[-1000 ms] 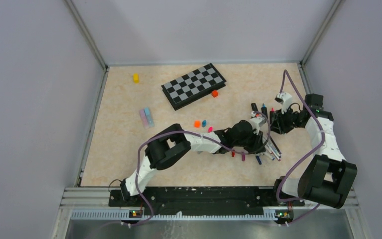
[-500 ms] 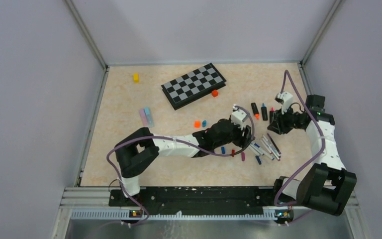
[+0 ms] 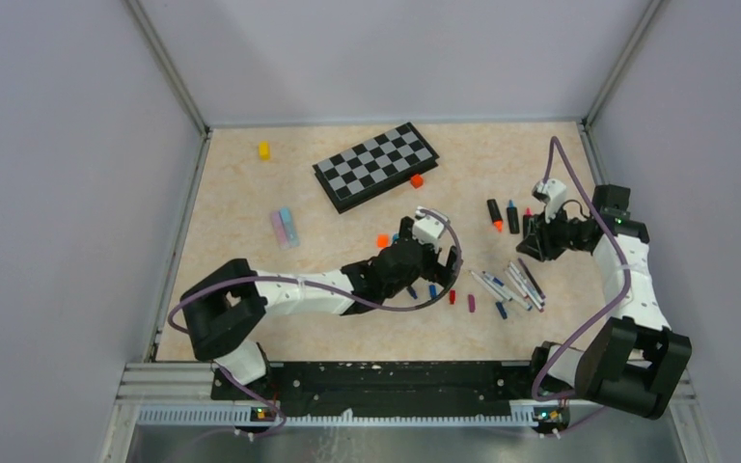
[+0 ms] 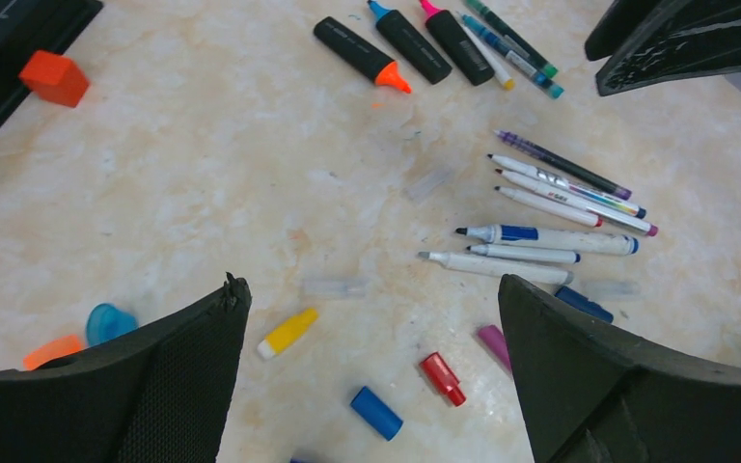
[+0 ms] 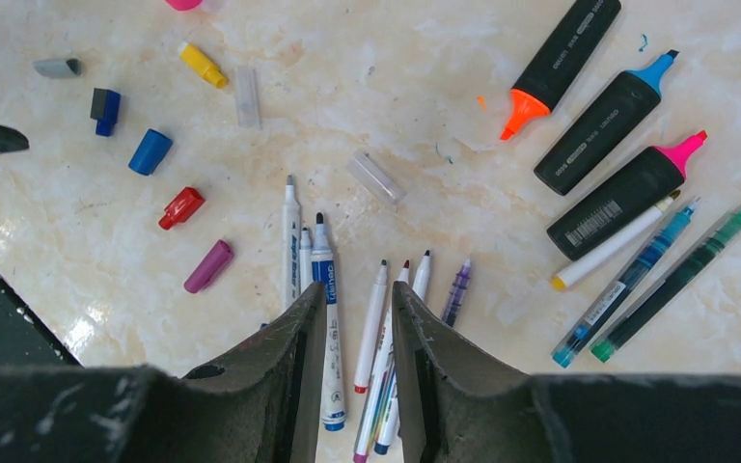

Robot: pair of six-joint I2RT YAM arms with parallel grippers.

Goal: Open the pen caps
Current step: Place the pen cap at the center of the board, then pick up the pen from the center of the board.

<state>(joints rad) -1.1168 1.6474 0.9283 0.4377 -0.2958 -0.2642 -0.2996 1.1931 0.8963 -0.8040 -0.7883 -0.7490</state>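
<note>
The left gripper (image 4: 371, 289) stands wide apart with nothing between its fingers, hanging over the middle of the surface (image 3: 236, 193). Loose caps (image 4: 333, 287) are scattered on the surface under and around it, none touching the fingers. A yellow cap (image 4: 288, 333), a red cap (image 4: 442, 378), a blue cap (image 4: 376, 412) and a pink cap (image 4: 494, 344) lie between the two fingers in the left wrist view. A light-blue cap (image 4: 109, 321) and an orange cap (image 4: 53, 352) lie together at the edge of the left finger. The thin pens (image 4: 540, 217) lie in a loose fan just right of these caps, their tips bare. Three black highlighters (image 4: 410, 43) lie side by side beyond the fan, showing orange, blue and pink tips, and a few more thin pens lie beside the pink-tipped one. The right gripper (image 5: 358, 286) is above the far end of the fan. Its fingers are set to a narrow gap, and nothing can be seen gripped between them. An orange block (image 4: 53, 77) sits against the edge of the chessboard (image 3: 376, 166) at the far side, well apart from the pens. A yellow block (image 3: 263, 149) sits alone near the far left corner.
</note>
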